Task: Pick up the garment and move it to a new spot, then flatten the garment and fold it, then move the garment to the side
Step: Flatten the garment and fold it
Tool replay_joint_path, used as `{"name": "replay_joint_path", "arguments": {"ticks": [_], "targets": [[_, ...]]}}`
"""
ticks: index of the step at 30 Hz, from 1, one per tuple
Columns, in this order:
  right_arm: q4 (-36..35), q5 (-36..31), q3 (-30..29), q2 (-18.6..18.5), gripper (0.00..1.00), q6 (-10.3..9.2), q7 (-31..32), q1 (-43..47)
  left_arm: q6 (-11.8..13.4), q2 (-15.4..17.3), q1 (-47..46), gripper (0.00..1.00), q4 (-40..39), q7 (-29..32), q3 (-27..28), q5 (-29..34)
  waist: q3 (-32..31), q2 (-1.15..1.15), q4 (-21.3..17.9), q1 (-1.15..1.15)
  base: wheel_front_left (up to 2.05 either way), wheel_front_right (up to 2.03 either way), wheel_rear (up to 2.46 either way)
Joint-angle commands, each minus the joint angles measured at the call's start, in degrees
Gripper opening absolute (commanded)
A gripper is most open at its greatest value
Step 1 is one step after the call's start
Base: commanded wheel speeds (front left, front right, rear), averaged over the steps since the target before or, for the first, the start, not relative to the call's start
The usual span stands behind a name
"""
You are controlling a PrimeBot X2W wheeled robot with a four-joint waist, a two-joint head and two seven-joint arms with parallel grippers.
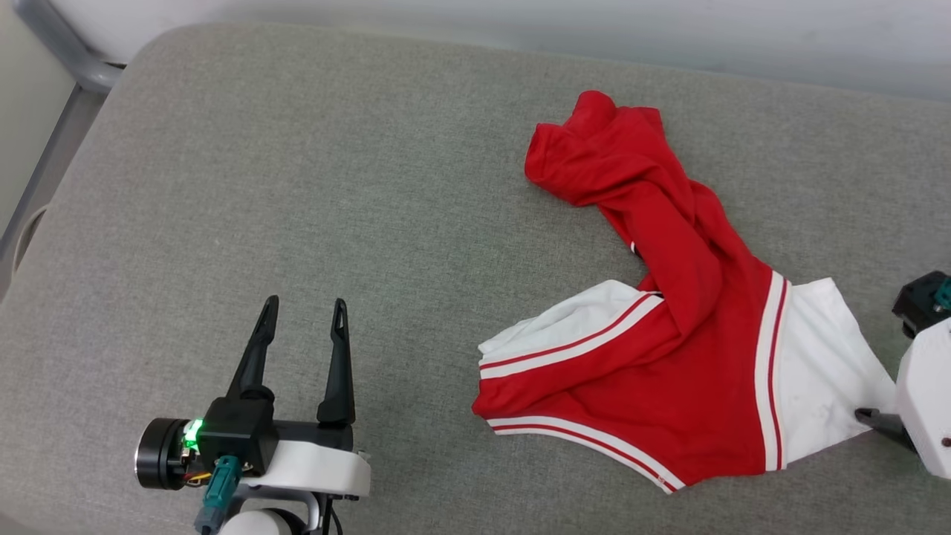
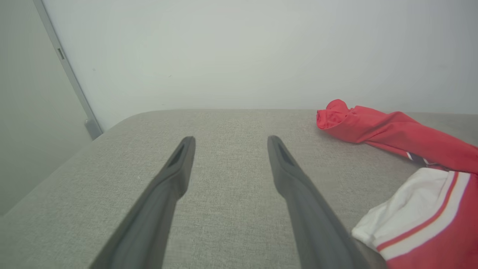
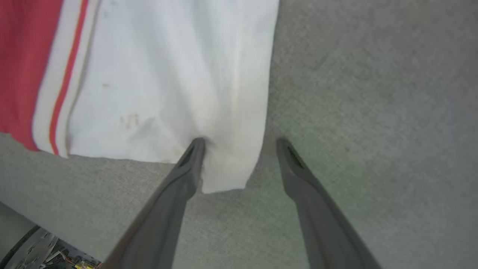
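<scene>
far left, the left gripper [image 1: 307,301] sits well above the grey padded surface [image 1: 297,148]. its two dark fingers are spread wide with nothing between them, just bare fabric underneath. it's well apart from the garment [image 1: 669,357]. in the left wrist view the same gripper [image 2: 230,138] points toward a pale wall [image 2: 239,56], with the garment [image 2: 410,138] off to one side.

moving along, the garment lies crumpled on the right half of the surface. a twisted red part runs up toward the far edge, and a wider red part lies nearer the robot with red-white striped trim and a white panel on either side.

far right, the right gripper [image 3: 241,142] is down at the corner of the garment [image 3: 168,74], on its right-hand white panel. jaws gaping, not pinching anything. one fingertip rests on the white cloth, which puckers around it. the other is over bare grey just past the cloth's edge.
</scene>
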Motion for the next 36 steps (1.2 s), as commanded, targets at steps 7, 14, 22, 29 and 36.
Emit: {"name": "replay_joint_path", "arguments": {"ticks": [7, 14, 22, 29, 36], "targets": [[4.57, -2.34, 2.34, 5.66, 1.00, 0.03, -0.32, 4.98, 0.07, -0.06, -1.25, 1.00, 0.43, -0.14, -0.02, -0.37, 0.99, 0.00, 0.99, 0.00, 0.00, 0.00, 0.00], [2.32, -0.51, -1.76, 5.36, 0.00, 0.02, -5.44, 4.26, 0.07, -0.07, 0.30, 1.00, 1.19, -0.14, 0.77, 0.16, -1.49, 0.00, -0.28, 0.00, 0.00, 0.00, 0.00], [-0.70, 2.21, -9.88, 2.34, 0.00, -0.06, -8.32, 8.13, 0.06, -0.06, 1.90, 1.00, 1.42, -0.14, 0.93, 0.53, -4.67, 0.00, -1.34, 0.00, 0.00, 0.00, 0.00], [3.29, 1.75, -19.04, -0.06, 0.00, -0.06, -6.50, 14.60, -0.21, -0.07, 3.21, 1.00, 1.29, -0.14, 1.20, 0.71, -6.03, 0.00, -1.80, 0.00, 0.00, 0.00, 0.00], [13.38, -1.80, -26.58, 2.03, 0.00, -0.07, -5.20, 19.41, -0.57, -0.07, 3.39, 1.00, 1.52, -0.14, 1.04, 0.84, -6.14, 0.00, -0.93, 0.00, 0.00, 0.00, 0.00]]}}
